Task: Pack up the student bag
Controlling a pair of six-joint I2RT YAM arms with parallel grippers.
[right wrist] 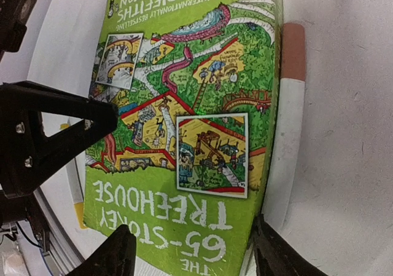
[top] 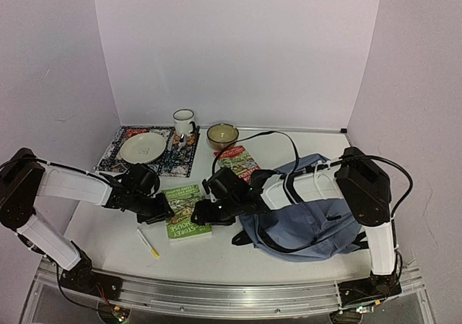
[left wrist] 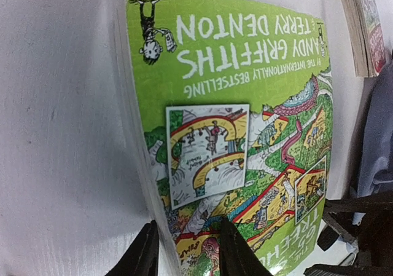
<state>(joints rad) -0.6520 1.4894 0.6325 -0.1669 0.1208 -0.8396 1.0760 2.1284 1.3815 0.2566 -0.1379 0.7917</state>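
Observation:
The student bag, a soft grey-blue backpack with black straps, lies on the right of the table under my right arm. A green paperback lies flat just left of it. My left gripper is at the book's left long edge. In the left wrist view it is open, one finger on the table beside the pages and the other over the cover. My right gripper stands open at the book's right long edge near the title end, one finger over the cover and the other just past the edge.
A second book lies behind the green one. A bowl, a mug and a plate on a patterned mat stand at the back. A yellow-white pen lies near the front edge.

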